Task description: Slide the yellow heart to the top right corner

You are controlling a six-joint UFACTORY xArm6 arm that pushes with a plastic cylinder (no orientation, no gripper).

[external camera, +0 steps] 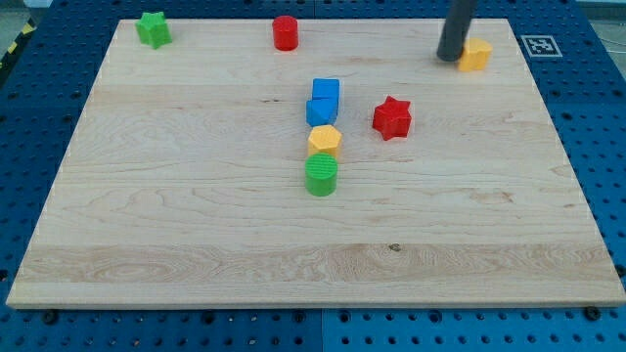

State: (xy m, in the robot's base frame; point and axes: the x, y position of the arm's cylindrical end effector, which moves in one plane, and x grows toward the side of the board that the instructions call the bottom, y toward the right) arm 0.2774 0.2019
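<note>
The yellow heart (pixel 476 55) lies near the top right corner of the wooden board (pixel 196 244). My tip (pixel 451 58) rests on the board right at the heart's left side, touching it or nearly so. The dark rod rises from there out of the view's top. Part of the heart's left edge is hidden behind the rod.
A green star (pixel 153 29) is at the top left and a red cylinder (pixel 285 32) at the top middle. Near the centre stand two blue blocks (pixel 324 102), a yellow hexagon (pixel 325 139), a green cylinder (pixel 321 175) and a red star (pixel 392 117). A marker tag (pixel 539 45) lies off the board's top right.
</note>
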